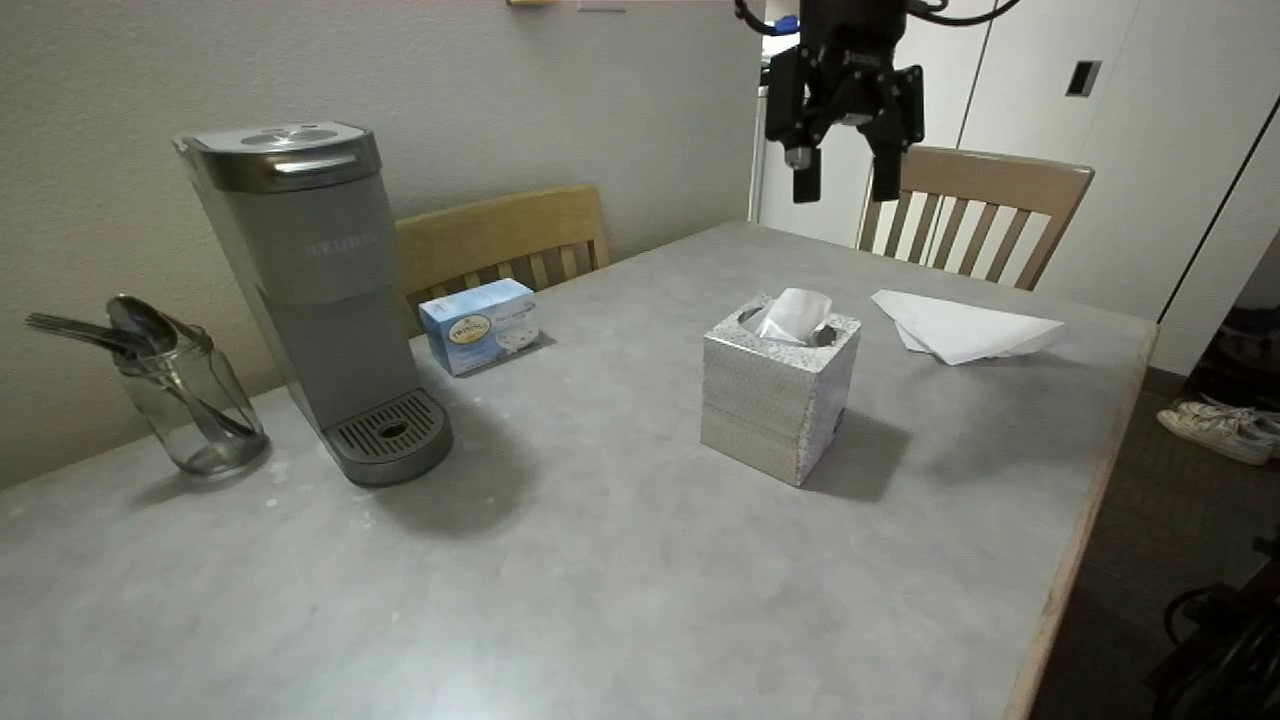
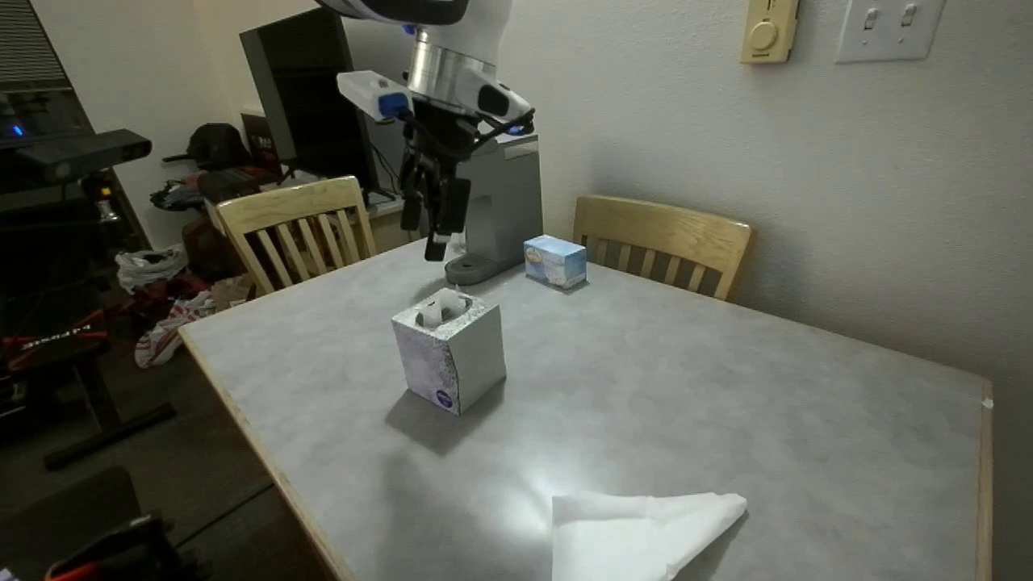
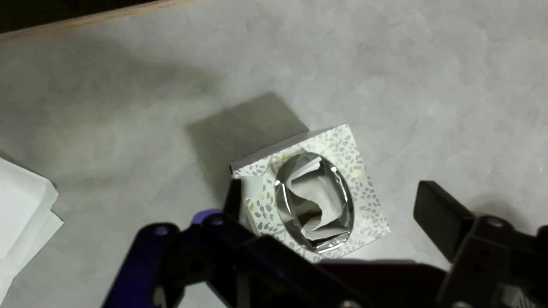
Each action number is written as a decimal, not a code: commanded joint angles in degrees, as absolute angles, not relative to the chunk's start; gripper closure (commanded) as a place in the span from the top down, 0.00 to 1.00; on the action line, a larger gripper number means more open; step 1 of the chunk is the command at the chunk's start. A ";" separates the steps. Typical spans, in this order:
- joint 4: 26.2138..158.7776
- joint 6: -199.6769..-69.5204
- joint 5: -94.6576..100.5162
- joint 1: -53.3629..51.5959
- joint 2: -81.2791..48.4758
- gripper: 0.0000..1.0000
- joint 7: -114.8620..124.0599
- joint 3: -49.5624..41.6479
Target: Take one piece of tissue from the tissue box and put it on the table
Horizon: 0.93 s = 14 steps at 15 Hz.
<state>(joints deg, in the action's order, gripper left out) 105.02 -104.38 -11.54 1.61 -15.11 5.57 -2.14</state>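
Observation:
The tissue box [image 1: 755, 405] stands upright on the grey table [image 1: 560, 560]; it also shows in an exterior view [image 2: 480, 355] and in the wrist view [image 3: 370, 209]. A white tissue [image 1: 797, 315] sticks up from its oval opening, seen also in the wrist view [image 3: 327, 201]. A folded white tissue [image 1: 965, 328] lies flat on the table beside the box, also in an exterior view [image 2: 637, 532] and at the wrist view's left edge [image 3: 21, 205]. My gripper [image 1: 846, 182] is open and empty, well above the table. In the wrist view the box shows between its fingers [image 3: 334, 199].
A grey coffee maker [image 1: 340, 260] and a blue tea box [image 1: 480, 328] stand along the wall side. A glass jar with cutlery [image 1: 190, 400] stands beside the coffee maker. Wooden chairs [image 1: 990, 200] stand round the table. The table's edge [image 1: 1080, 540] shows in all views.

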 commanded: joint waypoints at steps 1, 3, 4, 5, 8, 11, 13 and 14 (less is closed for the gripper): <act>103.50 -104.27 -11.39 1.12 -19.03 1.00 6.65 -1.46; 103.01 -103.91 -11.47 0.80 -20.82 1.00 6.30 -1.02; 102.94 -103.54 -11.52 0.58 -21.69 1.00 6.32 -0.84; 102.98 -103.43 -11.31 0.32 -22.40 1.00 6.30 -0.68; 102.86 -103.00 -10.53 -0.27 -24.09 1.00 6.58 -0.50; 102.94 -104.68 -7.39 -1.62 -24.91 1.00 10.67 -1.40; 103.05 -105.81 -5.10 -2.21 -24.82 1.00 13.54 -1.60; 102.97 -106.04 -4.31 -2.38 -24.80 1.00 14.33 -1.53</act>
